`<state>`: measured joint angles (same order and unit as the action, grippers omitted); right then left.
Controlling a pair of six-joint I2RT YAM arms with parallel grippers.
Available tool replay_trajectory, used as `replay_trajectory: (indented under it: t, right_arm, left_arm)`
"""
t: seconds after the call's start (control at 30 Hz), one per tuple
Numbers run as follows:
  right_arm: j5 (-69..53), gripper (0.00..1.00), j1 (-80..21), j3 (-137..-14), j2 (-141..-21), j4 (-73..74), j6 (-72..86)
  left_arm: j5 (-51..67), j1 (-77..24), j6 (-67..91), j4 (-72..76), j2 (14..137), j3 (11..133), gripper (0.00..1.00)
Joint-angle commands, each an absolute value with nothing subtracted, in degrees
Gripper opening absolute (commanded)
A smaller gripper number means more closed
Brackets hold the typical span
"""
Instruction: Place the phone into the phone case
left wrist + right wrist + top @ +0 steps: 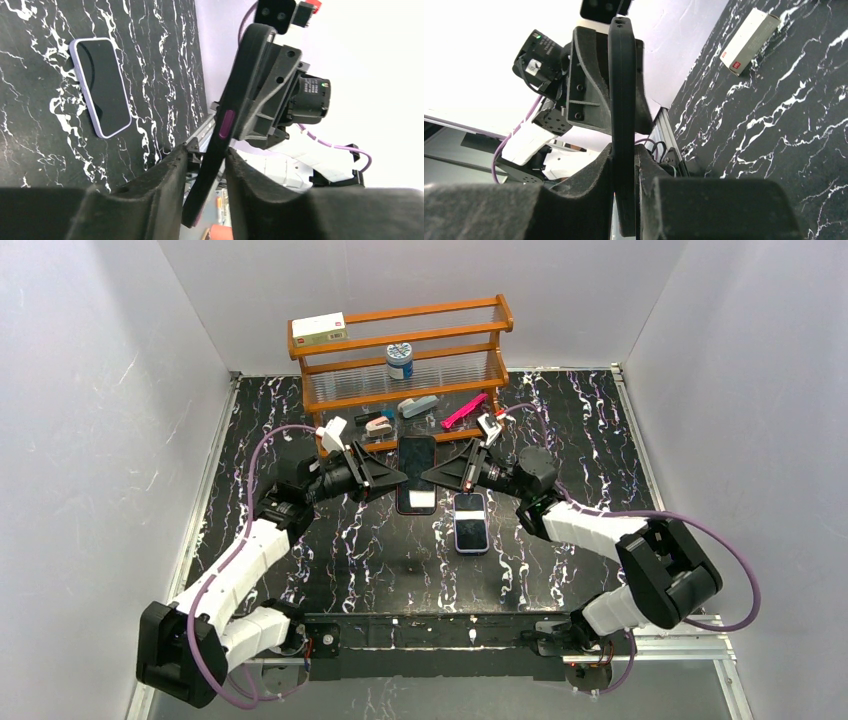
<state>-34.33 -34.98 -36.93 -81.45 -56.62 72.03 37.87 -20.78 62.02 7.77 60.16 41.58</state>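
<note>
Phone case (416, 455) hangs above the table (330, 550) between my grippers: my left gripper (405, 479) straddles its left edge with fingers loosely parted, and my right gripper (427, 477) clamps its right edge. Right of it, the phone (470, 522) lies screen-up on the table.

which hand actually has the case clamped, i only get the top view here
Observer: The right hand. Its wrist view shows both fingers pressed shut against the phone case.
Operator: and the left one
Observer: The left hand only straddles the case's other end. Its wrist view shows a gap on one side, so it is not clamped.
Operator: anything on the case edge i should know about
Observer: A purple side button sits on the edge that faces the left wrist camera.
</note>
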Motion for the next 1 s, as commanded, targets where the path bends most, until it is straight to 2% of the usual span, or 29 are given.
replay_trajectory:
  t: [0.0,0.1,0.23,0.37,0.4,0.5,0.57,0.7,0.77,0.87,0.9,0.97]
  right_arm:
    - [-34.3,0.01,-34.8,-39.5,-82.5,-65.8,74.4]
    - [-34.6,0.01,-34.9,-38.9,-82.6,-65.5,73.3]
    - [-34.2,0.01,-34.8,-38.9,-82.1,-60.8,69.8]
    - [-35.5,0.01,-34.8,-39.1,-82.7,-60.8,69.7]
    - [-35.8,0.01,-34.9,-39.1,-82.8,-61.0,69.7]
    - [-37.1,0.01,-34.9,-39.0,-82.8,-62.6,69.8]
    - [-38.7,0.01,-34.9,-38.7,-82.8,-64.4,70.4]
    - [-43.3,0.01,-34.9,-38.6,-83.2,-68.6,72.8]
    - [-45.8,0.01,-34.8,-38.8,-83.7,-70.7,74.2]
    - [-48.1,0.01,-34.8,-39.3,-84.6,-70.8,75.0]
    - [-48.4,0.01,-34.9,-39.3,-84.9,-70.9,75.3]
    - [-48.9,0.01,-34.9,-39.4,-85.6,-70.9,75.6]
  left_arm:
    - [41.4,-20.8,67.0,14.1,60.8,39.2,0.21]
    - [39.1,-20.9,64.5,7.6,61.8,40.4,0.0]
    - [34.4,-20.8,55.8,-7.4,63.7,45.2,0.0]
    - [34.4,-20.8,56.1,-8.4,63.9,46.4,0.0]
    - [34.5,-20.8,56.5,-8.0,63.6,46.6,0.05]
    - [34.5,-20.8,58.1,-5.1,62.2,46.5,0.39]
    - [34.6,-20.8,58.8,-2.7,61.6,46.1,0.54]
    - [36.1,-20.8,62.4,5.5,61.3,44.3,0.62]
    - [37.1,-20.7,65.2,11.3,61.6,42.5,0.62]
    - [39.3,-20.8,70.2,21.2,62.8,40.5,0.57]
    - [40.1,-20.7,71.8,24.1,63.2,40.0,0.54]
    - [41.5,-20.8,74.4,28.8,64.0,39.1,0.37]
